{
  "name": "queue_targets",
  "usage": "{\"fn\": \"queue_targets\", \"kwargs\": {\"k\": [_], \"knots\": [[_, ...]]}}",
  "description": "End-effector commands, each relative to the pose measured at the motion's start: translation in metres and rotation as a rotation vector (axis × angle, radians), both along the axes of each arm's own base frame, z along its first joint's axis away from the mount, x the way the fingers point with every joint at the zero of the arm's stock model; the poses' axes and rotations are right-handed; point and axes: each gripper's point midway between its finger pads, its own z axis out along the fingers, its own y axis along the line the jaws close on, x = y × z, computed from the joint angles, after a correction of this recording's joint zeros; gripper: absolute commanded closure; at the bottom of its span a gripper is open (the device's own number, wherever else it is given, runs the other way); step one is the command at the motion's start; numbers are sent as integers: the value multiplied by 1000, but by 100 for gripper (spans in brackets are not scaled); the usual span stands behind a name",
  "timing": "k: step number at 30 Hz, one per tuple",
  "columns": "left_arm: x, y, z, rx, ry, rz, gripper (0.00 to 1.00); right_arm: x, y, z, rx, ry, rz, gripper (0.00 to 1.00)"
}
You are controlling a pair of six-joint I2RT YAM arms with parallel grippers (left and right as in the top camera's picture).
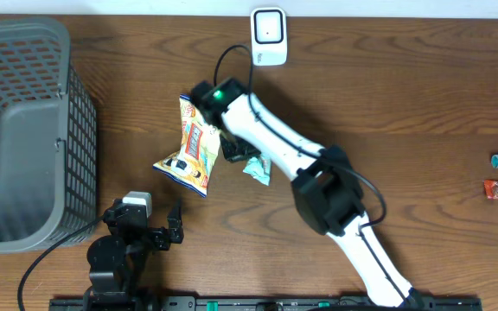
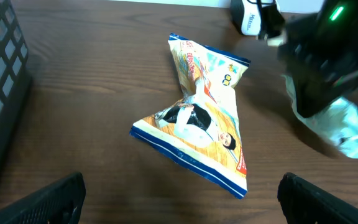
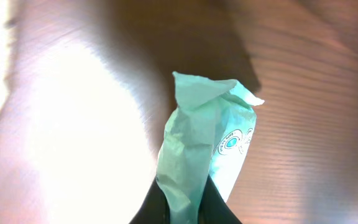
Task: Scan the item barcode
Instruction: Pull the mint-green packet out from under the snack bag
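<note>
Now, right fingers [image 3: 182, 210]: pressed together, pinching the teal packet [image 3: 197, 149].
Snack bag [image 1: 193, 147]: just beside them, on the bench [image 1: 405, 86].
Scanner [image 1: 268, 34]: beyond them; packet gripped, scan not yet done.
Left fingers [image 2: 182, 208]: spread, empty.

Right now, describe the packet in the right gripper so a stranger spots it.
From the white scanner at the far edge, come down to the snack bag. Beside it, the right gripper pinches a small packet: pale mint green, unlike the colourful printed bag.

Dark brown wood-grain table [image 1: 422, 112], pale strip [image 1: 405, 4] beyond far edge, bright glare patch
</note>
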Motion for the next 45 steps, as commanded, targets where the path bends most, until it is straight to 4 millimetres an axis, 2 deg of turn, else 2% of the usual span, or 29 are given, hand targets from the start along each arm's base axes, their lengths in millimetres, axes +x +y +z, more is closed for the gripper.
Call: {"fn": "queue_targets", "kwargs": {"k": [1,4,10,18,27,34,36,40,45], "knots": [[-2,-1,-10,-7,31,-2,2,-21,34,70,467,182,372,99],[-2,-1,-10,-7,31,-2,1,-39,36,97,719,301,496,99],[-2,-1,-10,-7,30,-2,1,-42,32,119,985,342,584,99],[-2,-1,-10,-7,31,-2,1,-43,46,145,1194,332,594,99],[-2,-1,-10,-7,31,-2,1,-45,46,143,1189,308,668,99],[-2,-1,-10,-7,31,-2,1,-48,41,141,1112,286,726,99],[-2,-1,-10,-7,30,-2,1,-49,38,149,1094,261,747,99],[-2,-1,-10,-7,31,-2,1,-55,33,179,1081,182,803,99],[-2,-1,-10,-7,31,-2,1,-75,27,202,1006,120,908,99]]}}
